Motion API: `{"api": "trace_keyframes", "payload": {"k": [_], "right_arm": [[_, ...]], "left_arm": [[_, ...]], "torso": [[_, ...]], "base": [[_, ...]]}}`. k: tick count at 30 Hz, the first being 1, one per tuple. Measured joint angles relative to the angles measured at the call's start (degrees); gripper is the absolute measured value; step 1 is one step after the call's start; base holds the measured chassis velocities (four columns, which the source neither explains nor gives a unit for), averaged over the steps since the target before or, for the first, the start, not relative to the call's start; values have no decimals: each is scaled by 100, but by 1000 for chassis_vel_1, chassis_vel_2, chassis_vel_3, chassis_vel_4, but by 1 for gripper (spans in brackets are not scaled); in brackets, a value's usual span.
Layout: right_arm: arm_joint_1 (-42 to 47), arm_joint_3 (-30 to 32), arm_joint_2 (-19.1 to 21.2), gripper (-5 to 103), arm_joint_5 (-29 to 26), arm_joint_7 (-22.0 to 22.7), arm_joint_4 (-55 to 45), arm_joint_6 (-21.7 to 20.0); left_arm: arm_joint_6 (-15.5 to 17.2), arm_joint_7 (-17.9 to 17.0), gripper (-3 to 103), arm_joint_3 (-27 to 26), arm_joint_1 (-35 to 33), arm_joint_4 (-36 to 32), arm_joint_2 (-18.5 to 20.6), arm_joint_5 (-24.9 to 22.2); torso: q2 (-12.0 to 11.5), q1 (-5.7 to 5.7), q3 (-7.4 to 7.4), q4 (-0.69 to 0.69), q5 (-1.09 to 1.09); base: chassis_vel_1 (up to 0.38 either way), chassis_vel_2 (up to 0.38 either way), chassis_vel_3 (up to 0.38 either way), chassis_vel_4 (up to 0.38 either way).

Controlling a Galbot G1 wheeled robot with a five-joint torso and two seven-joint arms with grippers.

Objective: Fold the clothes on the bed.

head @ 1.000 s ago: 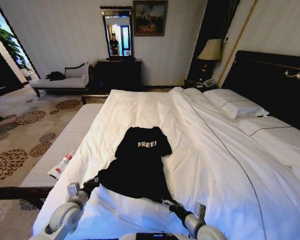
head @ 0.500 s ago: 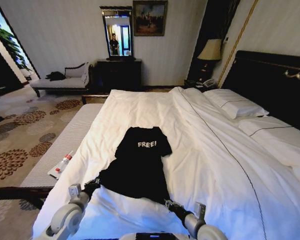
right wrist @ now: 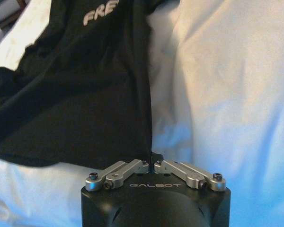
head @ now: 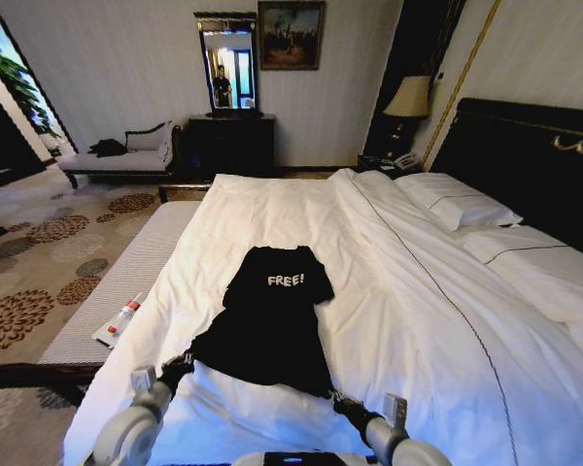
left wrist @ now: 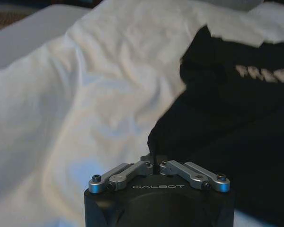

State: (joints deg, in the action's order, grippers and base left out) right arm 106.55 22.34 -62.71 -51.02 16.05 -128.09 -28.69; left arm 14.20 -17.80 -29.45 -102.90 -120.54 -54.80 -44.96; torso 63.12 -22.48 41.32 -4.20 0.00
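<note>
T-shirts: one black T-shirt (head: 270, 316)
Beds: one bed (head: 437, 320)
Pillows: two (head: 459, 204)
Grippers: two, left gripper (head: 180, 366) and right gripper (head: 332, 397)
Bottles: one bottle (head: 122, 316)
Lamps: one lamp (head: 409, 97)

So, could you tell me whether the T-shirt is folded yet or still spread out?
Spread, not folded: the T-shirt lies flat on the duvet, lettering up, with the left gripper and right gripper pinching its near corners.

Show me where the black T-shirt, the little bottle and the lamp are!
T-shirt (head: 270, 320), head view, the middle of its black front, below the white letters.
Bottle (head: 122, 317), head view, the middle of its clear body, lying on the bench beside the bed.
Lamp (head: 409, 97), head view, its pale shade.
</note>
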Motion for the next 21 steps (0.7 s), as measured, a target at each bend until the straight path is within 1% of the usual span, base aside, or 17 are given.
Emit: {"api": "trace_keyframes", "payload": {"k": [1,3,4,8,9,14,15,19,20,21], "right_arm": [[119,25,98,0,4,110,-128,-153],[237,56,168,0,24,197,-258,-267],[237,56,168,0,24,197,-258,-267],[439,116,242,0,111,387,-440,-488],[439,116,242,0,111,387,-440,-488],[654,126,246,0,450,453,-503,-686],[654,126,246,0,450,453,-503,-686],[793,93,225,0,584,593,-517,-850],[793,93,225,0,584,593,-517,-850],[844,85,228,0,638,593,-528,-884]], "left_arm": [[-21,11,1,-67,-317,-138,-96,91],[-34,20,1,-199,-621,-318,-179,152],[-34,20,1,-199,-621,-318,-179,152],[-90,17,1,-526,-1104,-552,-262,228],[-90,17,1,-526,-1104,-552,-262,228],[-230,48,1,-899,-1771,-846,-332,360],[-230,48,1,-899,-1771,-846,-332,360],[-484,181,1,-987,-2436,-934,-409,645],[-484,181,1,-987,-2436,-934,-409,645],[-551,204,1,-985,-2587,-943,-426,729]], "torso": [[0,0,0,1,0],[1,1,0,-1,0],[1,1,0,-1,0],[0,1,0,-1,0],[0,1,0,-1,0],[0,1,0,-1,0],[0,1,0,-1,0],[0,1,0,0,0],[0,1,0,0,0],[1,1,0,0,0]], "base": [[0,0,0,0],[0,0,0,0],[0,0,0,0],[0,0,0,0],[0,0,0,0],[0,0,0,0],[0,0,0,0],[0,0,0,0],[0,0,0,0],[0,0,0,0]]}}
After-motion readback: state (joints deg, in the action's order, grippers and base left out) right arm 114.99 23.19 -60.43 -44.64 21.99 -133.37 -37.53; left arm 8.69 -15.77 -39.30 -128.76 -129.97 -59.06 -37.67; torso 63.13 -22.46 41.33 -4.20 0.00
